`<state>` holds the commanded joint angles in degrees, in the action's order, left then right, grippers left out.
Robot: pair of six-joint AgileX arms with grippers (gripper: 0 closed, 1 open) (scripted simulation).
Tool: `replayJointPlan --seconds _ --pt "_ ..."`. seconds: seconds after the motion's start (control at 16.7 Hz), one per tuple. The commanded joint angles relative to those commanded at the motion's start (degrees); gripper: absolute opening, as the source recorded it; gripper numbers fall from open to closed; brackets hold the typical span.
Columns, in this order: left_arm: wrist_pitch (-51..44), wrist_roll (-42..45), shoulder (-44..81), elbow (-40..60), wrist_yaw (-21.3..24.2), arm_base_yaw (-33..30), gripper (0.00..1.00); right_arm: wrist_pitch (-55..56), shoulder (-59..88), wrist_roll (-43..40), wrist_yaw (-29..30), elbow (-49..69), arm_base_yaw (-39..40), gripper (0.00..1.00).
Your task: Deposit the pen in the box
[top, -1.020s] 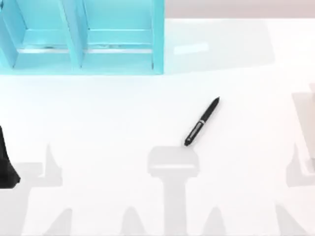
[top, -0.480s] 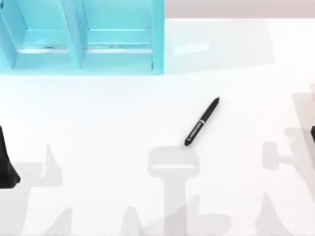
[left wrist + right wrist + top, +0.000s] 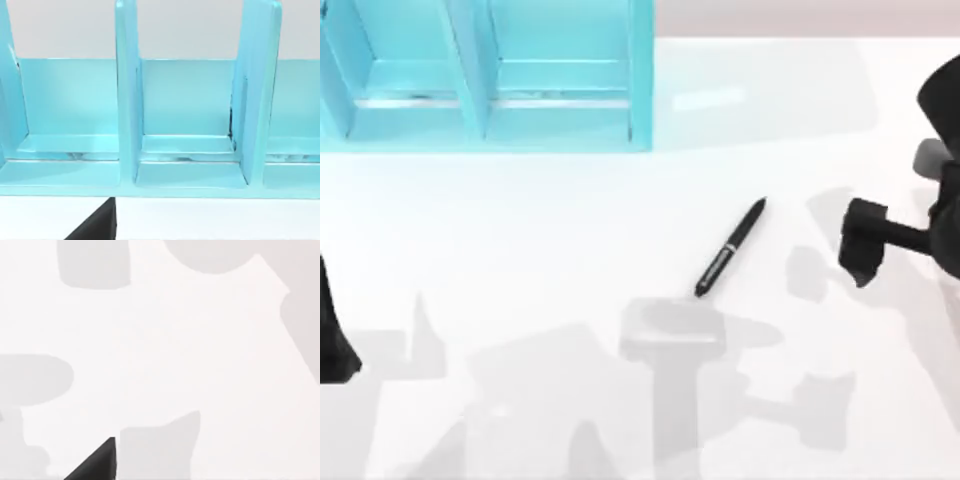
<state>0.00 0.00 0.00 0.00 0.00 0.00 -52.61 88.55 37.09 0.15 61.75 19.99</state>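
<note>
At the far left edge of the table (image 3: 570,220), the left arm (image 3: 332,330) is sitting parked, only a dark sliver of it showing in the top view; I cannot tell whether its hand is spread or pressed together. Its wrist camera is facing the light blue box (image 3: 190,150), looking into upright compartments split by tall dividers. In the top view that box (image 3: 490,90) is standing at the back left of the table, its compartments opening toward the front. Moving rightward, the pen (image 3: 730,248) is lying flat on the white table a little right of the middle, well apart from the box, slanting with one end toward the back right and the other toward the front left, its silver band near the middle. Farther right, the right hand (image 3: 863,245) is hanging above the table near the right edge, just beside the pen but not touching it; I cannot tell how its fingers stand.
</note>
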Motion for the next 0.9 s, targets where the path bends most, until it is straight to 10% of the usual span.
replayJointPlan --seconds 0.9 --pt "0.0 0.0 0.0 0.0 0.0 0.0 1.0 -18.64 45.14 23.11 -2.12 56.62 6.65 1.0"
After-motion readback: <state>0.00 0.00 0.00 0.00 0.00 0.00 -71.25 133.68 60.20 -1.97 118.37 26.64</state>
